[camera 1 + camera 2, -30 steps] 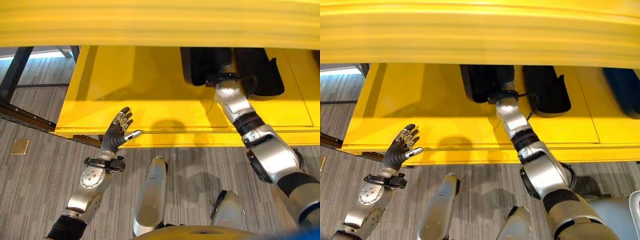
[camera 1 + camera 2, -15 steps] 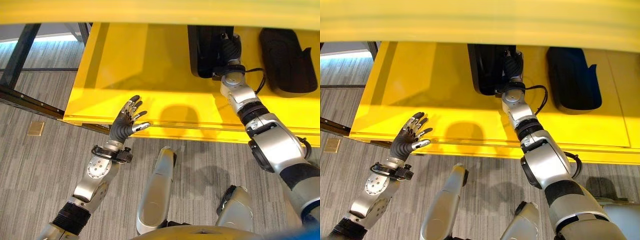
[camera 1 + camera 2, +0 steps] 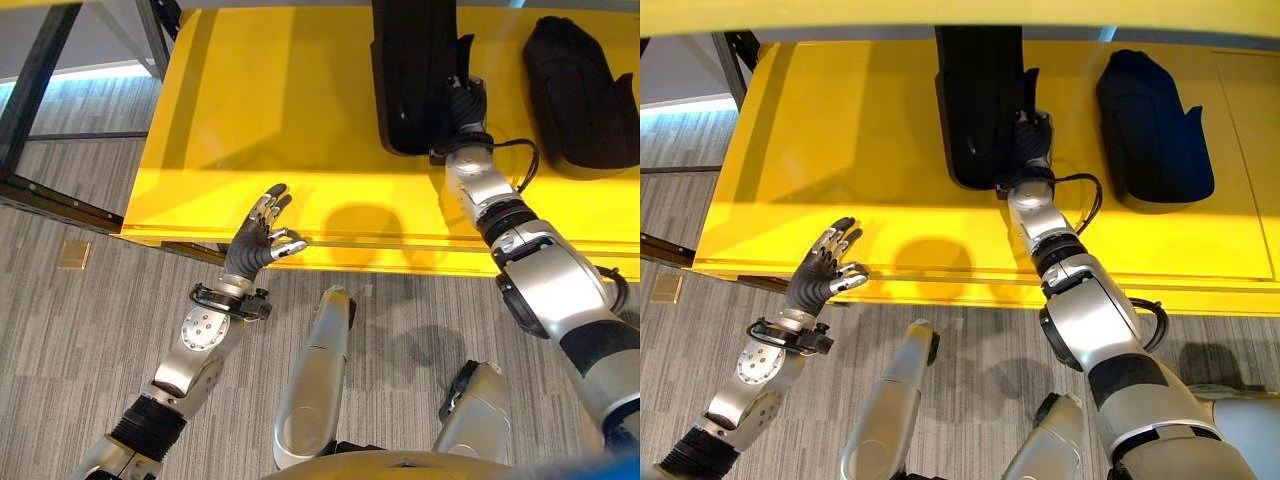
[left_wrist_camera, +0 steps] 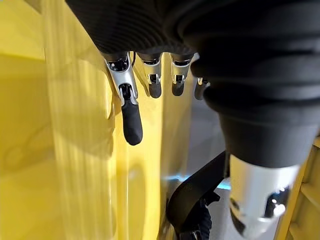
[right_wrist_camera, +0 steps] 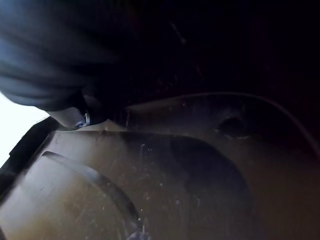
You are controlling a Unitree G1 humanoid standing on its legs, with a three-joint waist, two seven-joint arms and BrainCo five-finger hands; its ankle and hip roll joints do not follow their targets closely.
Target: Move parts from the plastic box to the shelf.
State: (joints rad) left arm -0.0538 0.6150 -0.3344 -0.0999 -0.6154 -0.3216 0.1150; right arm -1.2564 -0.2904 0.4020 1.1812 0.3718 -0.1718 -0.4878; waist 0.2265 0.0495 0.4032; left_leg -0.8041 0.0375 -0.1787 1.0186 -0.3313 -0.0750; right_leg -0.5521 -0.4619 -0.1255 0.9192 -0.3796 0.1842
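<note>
A long black part (image 3: 410,70) lies on the yellow shelf (image 3: 280,110). My right hand (image 3: 463,105) rests against its near right end, the dark cover up; its fingers are hidden against the black surface. In the right wrist view that dark part (image 5: 200,165) sits very close to the camera. A second black part (image 3: 1152,115), rounded with a notch, lies further right on the shelf. My left hand (image 3: 258,240) hovers open at the shelf's front edge, one finger bent toward the thumb and holding nothing.
A black frame post (image 3: 30,100) stands left of the shelf over grey carpet. A small brass plate (image 3: 72,255) is set in the floor. The edge of an upper yellow shelf (image 3: 940,10) runs along the top.
The camera has tilted, so the upper shelf has slid out toward the top. My right hand stays at the long black part. My left hand stays open, slightly nearer the shelf edge.
</note>
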